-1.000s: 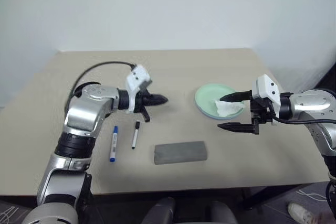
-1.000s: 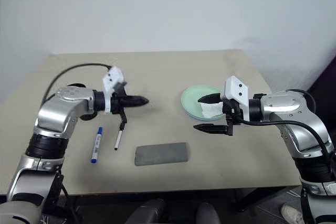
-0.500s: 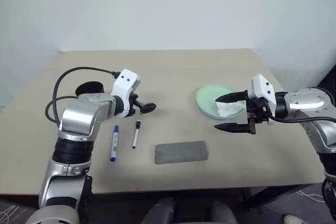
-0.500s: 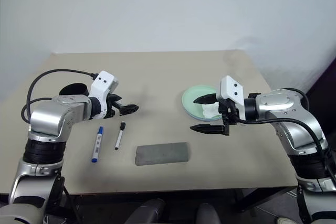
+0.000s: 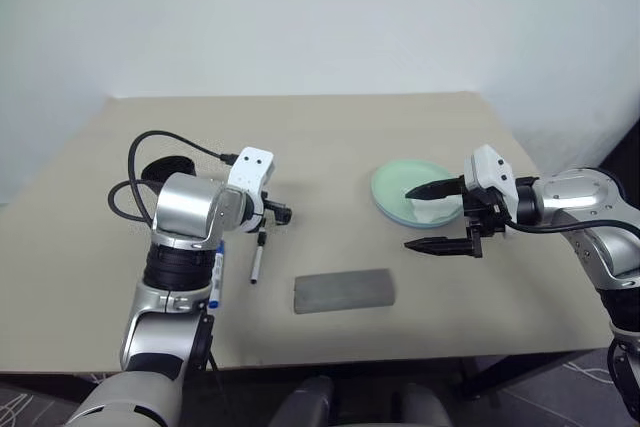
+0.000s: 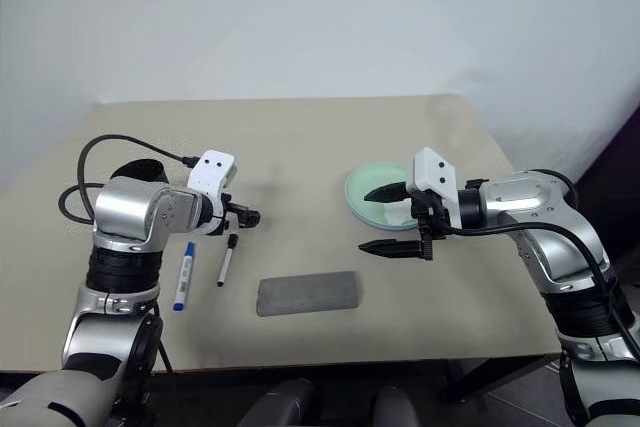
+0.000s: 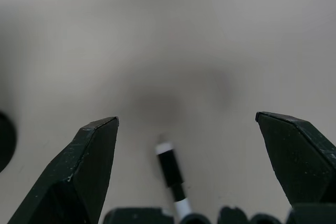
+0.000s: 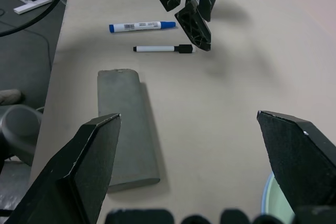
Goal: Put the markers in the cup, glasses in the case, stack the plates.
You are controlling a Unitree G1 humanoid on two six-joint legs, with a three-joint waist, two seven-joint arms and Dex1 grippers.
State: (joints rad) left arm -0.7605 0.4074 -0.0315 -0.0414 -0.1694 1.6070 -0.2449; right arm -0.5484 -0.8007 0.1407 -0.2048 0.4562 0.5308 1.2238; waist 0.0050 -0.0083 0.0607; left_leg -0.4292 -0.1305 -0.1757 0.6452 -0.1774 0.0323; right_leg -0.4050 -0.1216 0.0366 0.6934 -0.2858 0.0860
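Pincers, left [image 7: 186, 124] and right [image 8: 189, 124], gape wide, holding nothing

Beige table [image 5: 340, 132], markers [image 5: 257, 257], grey case [image 5: 344, 290], green plate [image 5: 395, 179]

Twin head views down over the table [image 5: 400, 127]; close wrist views along each claw.

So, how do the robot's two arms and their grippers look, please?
Both arms have glossy silver shells with black joints. Each wrist carries a small white box. A black cable loops from the left arm; another runs along the right arm. The left gripper and right gripper each have two black, pointed fingers.
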